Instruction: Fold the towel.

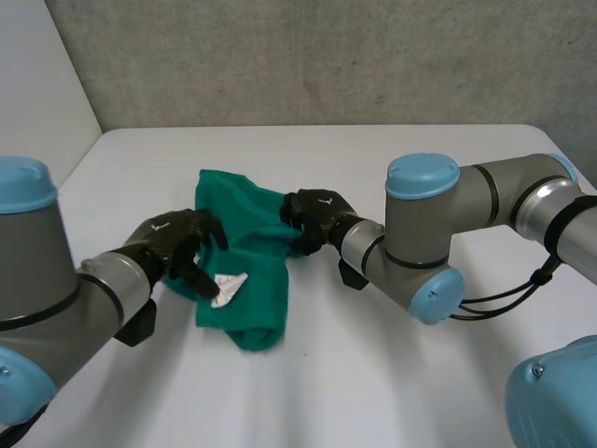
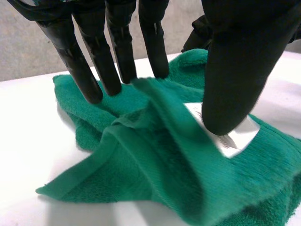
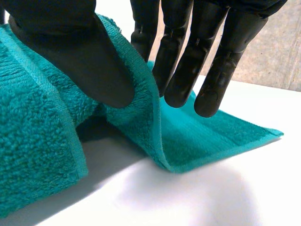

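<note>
Green towel (image 1: 261,303) lies bunched on the white bench (image 1: 373,383), a little to the robot's left of the middle. It is rumpled into a rough strip full of folds and ridges rather than spread flat. Both hands are on it.

The left hand (image 1: 177,245) sits at the edge of the cloth nearest its own arm, about halfway along. Its fingers (image 2: 120,52) are straight, tips down on the pile, and its thumb (image 2: 235,80) presses on a white label (image 2: 242,139) on the towel. A ridge of cloth stands up between thumb and fingers, loose there. A hemmed corner trails out flat on the bench beside this hand.

The right hand (image 1: 315,217) is at the opposite edge, toward the far end of the towel. It is clamped on the hem: its thumb (image 3: 70,52) lies against one face of the edge and its fingers (image 3: 183,56) against the other. The cloth they nip curls up off the bench. Past its fingertips another corner lies flat on the surface. The two hands are near one another, with rumpled cloth between them.
</note>
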You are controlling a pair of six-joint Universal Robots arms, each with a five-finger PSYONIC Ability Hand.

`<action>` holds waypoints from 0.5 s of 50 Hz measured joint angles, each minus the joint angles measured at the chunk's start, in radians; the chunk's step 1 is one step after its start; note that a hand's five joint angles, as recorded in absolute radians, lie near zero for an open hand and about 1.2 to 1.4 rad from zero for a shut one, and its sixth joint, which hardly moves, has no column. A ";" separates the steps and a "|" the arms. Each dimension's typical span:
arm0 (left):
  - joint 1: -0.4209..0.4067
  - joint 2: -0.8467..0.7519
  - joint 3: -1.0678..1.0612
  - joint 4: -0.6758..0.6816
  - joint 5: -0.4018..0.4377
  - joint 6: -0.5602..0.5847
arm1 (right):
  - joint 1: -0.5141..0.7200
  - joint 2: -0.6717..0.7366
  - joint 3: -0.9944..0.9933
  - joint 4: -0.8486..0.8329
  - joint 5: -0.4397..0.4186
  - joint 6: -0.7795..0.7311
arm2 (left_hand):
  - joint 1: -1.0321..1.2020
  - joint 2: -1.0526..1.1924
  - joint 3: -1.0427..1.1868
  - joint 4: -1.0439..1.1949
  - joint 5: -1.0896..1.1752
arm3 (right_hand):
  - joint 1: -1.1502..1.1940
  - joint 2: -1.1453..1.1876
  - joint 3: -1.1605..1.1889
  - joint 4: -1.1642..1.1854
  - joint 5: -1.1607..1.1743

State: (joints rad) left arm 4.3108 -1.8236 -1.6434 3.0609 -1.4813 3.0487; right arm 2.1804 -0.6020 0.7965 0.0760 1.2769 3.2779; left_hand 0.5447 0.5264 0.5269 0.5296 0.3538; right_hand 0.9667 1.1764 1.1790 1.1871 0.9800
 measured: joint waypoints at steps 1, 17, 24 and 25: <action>-0.011 -0.012 0.008 0.000 -0.012 0.001 | 0.000 -0.003 0.009 0.000 0.001 -0.013 | 0.143 0.135 0.132 0.132 0.128 | 0.000 0.000 0.000 0.000 0.000; -0.044 -0.087 0.090 0.040 -0.133 0.033 | -0.032 -0.179 0.109 0.004 0.095 -0.110 | 0.561 0.644 0.659 0.660 0.604 | 0.000 0.000 0.001 0.000 0.000; -0.046 0.057 0.080 0.107 -0.126 0.040 | -0.075 -0.426 0.210 0.005 0.105 -0.252 | 0.561 0.645 0.659 0.660 0.604 | 0.000 0.000 0.001 0.000 0.000; -0.046 0.079 0.078 0.114 -0.126 0.040 | -0.080 -0.453 0.218 0.005 0.105 -0.266 | 0.561 0.647 0.660 0.660 0.604 | 0.000 0.000 0.001 0.000 0.000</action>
State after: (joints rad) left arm 4.2653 -1.7450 -1.5654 3.1754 -1.6073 3.0891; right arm 2.1008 -1.0547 1.0146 0.0811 1.3823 3.0119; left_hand 1.1054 1.1730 1.1867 1.1894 0.9576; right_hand 0.9667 1.1764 1.1803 1.1876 0.9800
